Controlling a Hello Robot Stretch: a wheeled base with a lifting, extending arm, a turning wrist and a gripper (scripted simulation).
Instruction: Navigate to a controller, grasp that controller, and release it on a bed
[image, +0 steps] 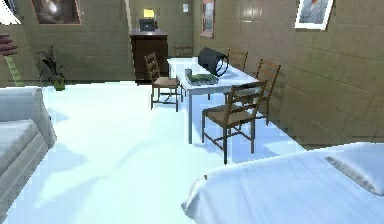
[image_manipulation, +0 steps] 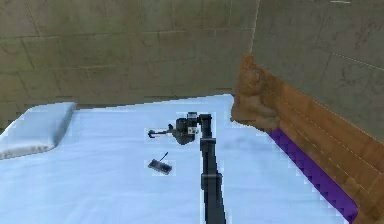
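Here's the gripper (image_manipulation: 153, 132) at the end of the dark arm (image_manipulation: 208, 165), fingers pointing toward nine o'clock, poised above the white bed (image_manipulation: 100, 185). How its fingers are set can't be read from here, and I cannot tell whether it has hold of anything. The controller (image_manipulation: 160, 165), a small dark flat piece with pale marks, lies on the bedcover at about six o'clock from the fingertips, near them, with a strip of sheet between. A white pillow (image_manipulation: 35, 132) sits out at nine o'clock, well apart. At two o'clock a brown lumpy shape (image_manipulation: 252, 92) sits against the wooden bed frame (image_manipulation: 310, 125), which runs down toward four o'clock along the tan wall. In the forward view, the bed takes the five o'clock corner. A white table (image: 195, 88) stands at centre with a dark bag-like thing (image: 212, 62) on it and wooden chairs (image: 235, 112) around it. A dark cabinet (image: 150, 55) is at twelve o'clock, a potted plant (image: 50, 70) at ten, and a pale sofa (image: 20, 135) at nine. The framed wall pictures (image: 315, 12) are too small for any writing to be read.
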